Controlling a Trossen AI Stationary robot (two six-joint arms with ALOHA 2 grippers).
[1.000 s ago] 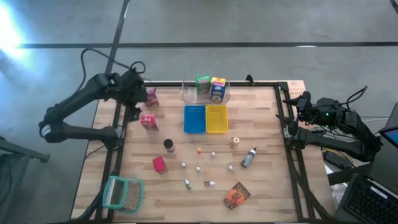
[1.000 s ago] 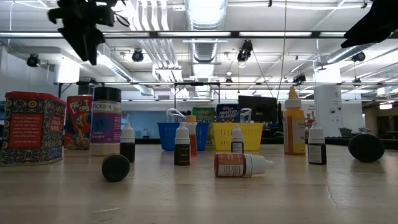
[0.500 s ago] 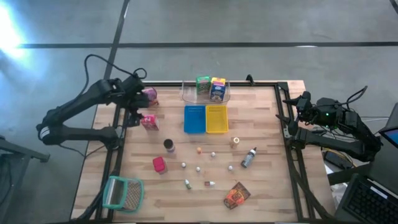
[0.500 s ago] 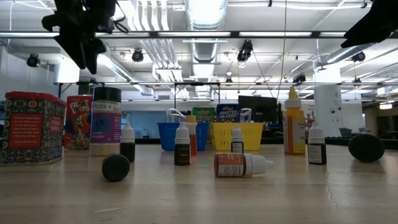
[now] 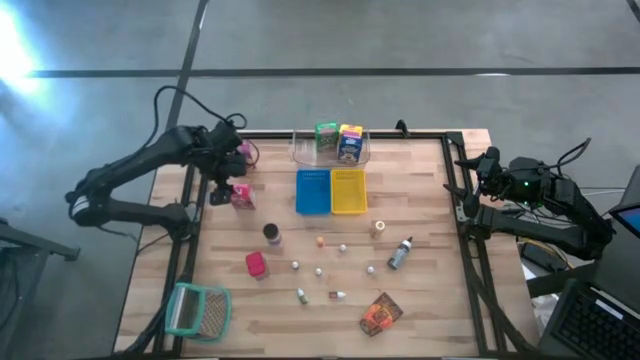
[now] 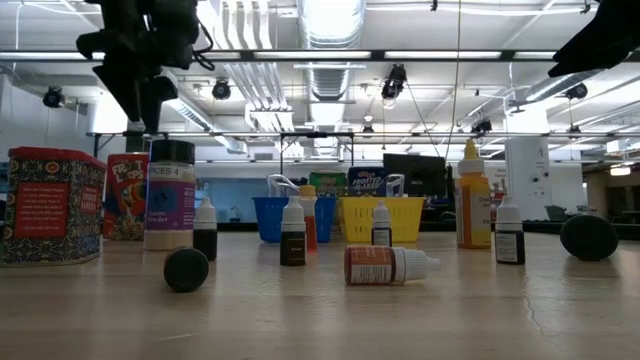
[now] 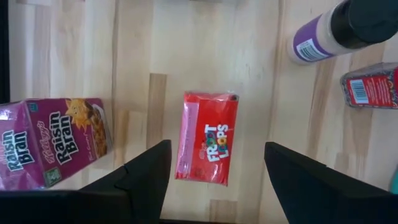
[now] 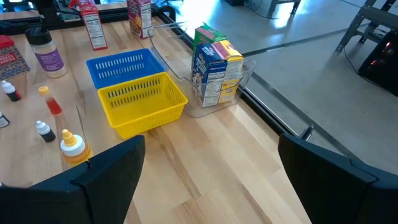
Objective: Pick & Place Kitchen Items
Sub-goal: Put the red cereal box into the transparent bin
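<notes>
I see my left gripper hovering, fingers spread, directly above the red Froot Loops box, just beside the Raisin Bran box; right gripper waits, spread.

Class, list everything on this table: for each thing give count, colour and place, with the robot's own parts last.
Cereal boxes: two, pink-red and purple, left side.
Boxes in clear tub: two, green, yellow-blue, far edge.
Plastic trays: blue, yellow, centre.
Dark-lidded jar: one, centre-left.
Red can: one, near-left.
Grey bottle: one, right.
Orange packet: one, near edge.
Teal-rimmed mesh basket: one, near-left corner.
Left gripper: open, above the pink-red box.
Right gripper: open, right edge.
</notes>
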